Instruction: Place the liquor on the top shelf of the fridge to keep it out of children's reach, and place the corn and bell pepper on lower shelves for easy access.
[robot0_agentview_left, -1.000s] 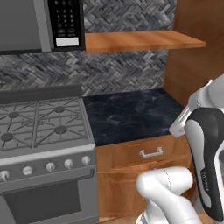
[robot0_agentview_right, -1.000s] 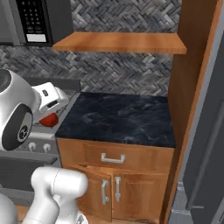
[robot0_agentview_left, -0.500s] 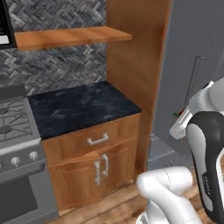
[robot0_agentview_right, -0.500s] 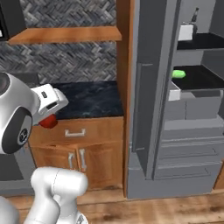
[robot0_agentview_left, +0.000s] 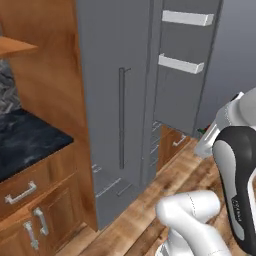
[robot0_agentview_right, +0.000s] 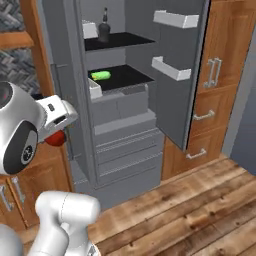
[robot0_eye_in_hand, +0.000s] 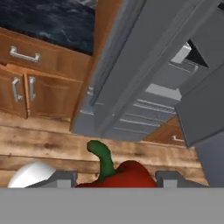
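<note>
The red bell pepper with its green stem sits between my gripper's two fingertips, and the gripper is shut on it. In the right base view the bell pepper hangs under my white hand, left of the open fridge and about level with its drawers. The dark liquor bottle stands upright on the top shelf. The green corn lies on the lower shelf just beneath. In the left base view I see the fridge's long bar handle.
The fridge door stands open to the right with two white bins. Grey drawers fill the fridge's lower part. Wooden cabinets stand right of the door. A dark counter over wooden cupboards lies left of the fridge. Below is wood floor.
The base has swung right, so both base views moved from the stove and counter to the open fridge. The bell pepper stays in the gripper.
</note>
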